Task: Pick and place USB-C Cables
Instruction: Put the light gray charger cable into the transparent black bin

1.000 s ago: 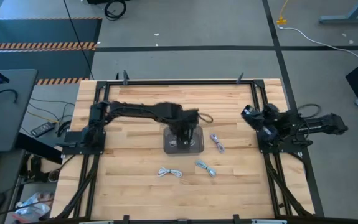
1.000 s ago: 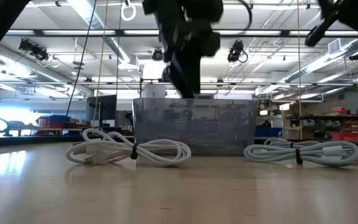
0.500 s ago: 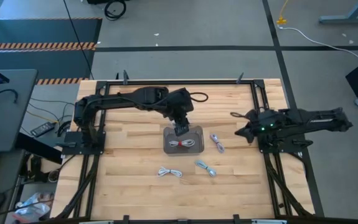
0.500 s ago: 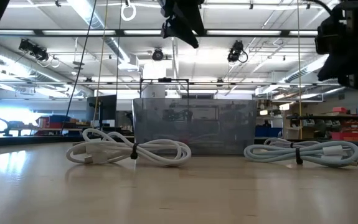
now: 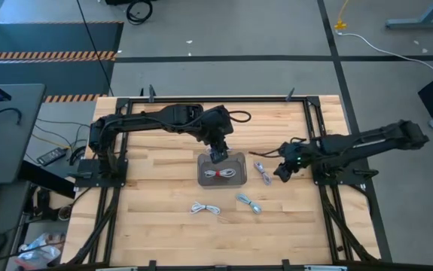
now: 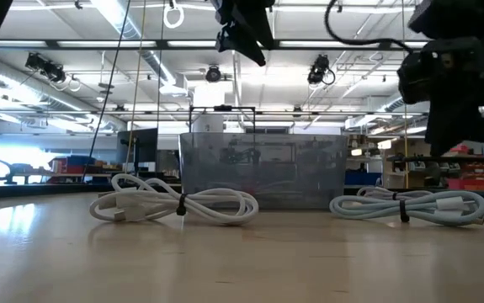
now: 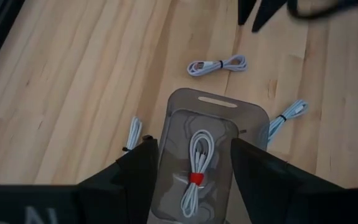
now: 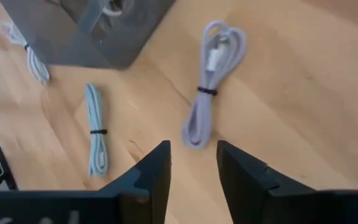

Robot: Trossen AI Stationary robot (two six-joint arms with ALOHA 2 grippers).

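five usb-c cable bundles in sight: red-banded bundle [image 5: 218, 174] inside the grey tray [image 5: 238, 158], lavender bundle [image 5: 262, 172] on the wooden worktop [image 5: 156, 218] just right of that tray, white bundle [image 5: 205, 208] and pale blue bundle [image 5: 249, 203] nearer the front edge, one more behind the tray's far side. left end effector [image 5: 216, 156] above the tray's far rim, fingers spread, holding nothing. right end effector [image 5: 283, 171] near the lavender bundle, not touching, fingers slightly parted and empty.
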